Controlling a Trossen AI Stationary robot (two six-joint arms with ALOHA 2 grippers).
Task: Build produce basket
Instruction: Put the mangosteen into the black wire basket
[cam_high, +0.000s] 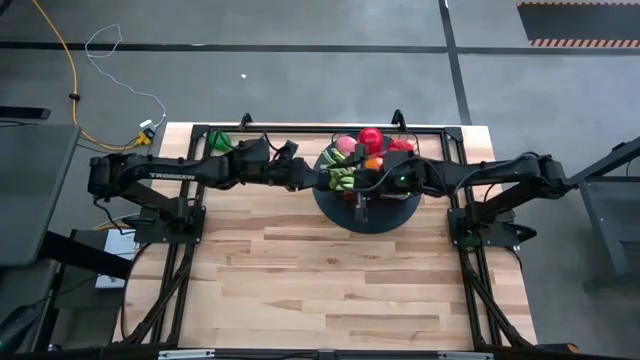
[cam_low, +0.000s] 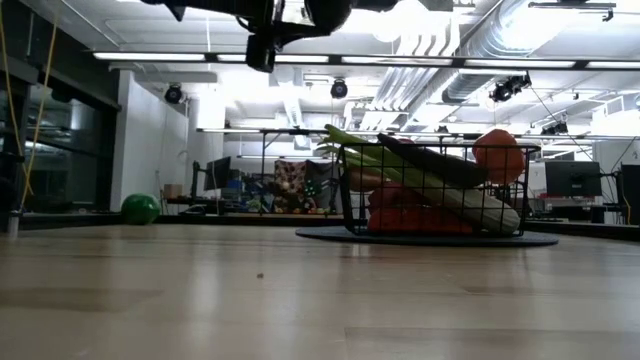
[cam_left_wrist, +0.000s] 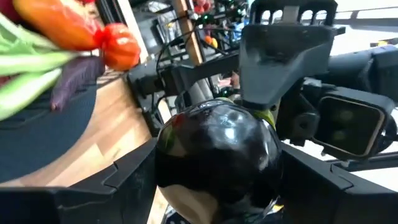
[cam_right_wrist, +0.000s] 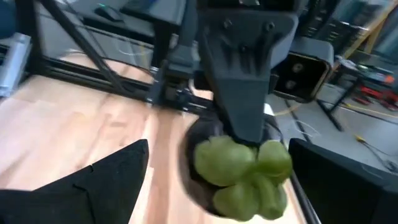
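A glossy dark eggplant (cam_left_wrist: 217, 155) with a green stem cap (cam_right_wrist: 242, 171) is in the air between my two grippers, over the left rim of the basket (cam_high: 390, 215). My left gripper (cam_left_wrist: 217, 153) reaches in from the table's left and is shut on the eggplant. My right gripper (cam_right_wrist: 219, 144) faces it from the right, open, with its fingers on either side of the green cap. The black wire basket (cam_low: 430, 190) stands on its round dark disc and holds celery, red and orange pieces and a long dark piece. Both grippers (cam_low: 262, 40) hang high above the table. My left gripper pinches the eggplant's rounded dark body (cam_left_wrist: 186, 149) between its two fingers (cam_left_wrist: 134, 177), one on each side. The fingers come level from the table's left and lie along the eggplant. It is lifted clear, and its green cap end points toward the right gripper.
A green round piece (cam_high: 218, 140) lies on the table near the far left corner and also shows in the low view (cam_low: 140, 208). The wooden tabletop (cam_high: 330, 280) stretches from the basket to the near edge. Black frame rails run along the far and side edges.
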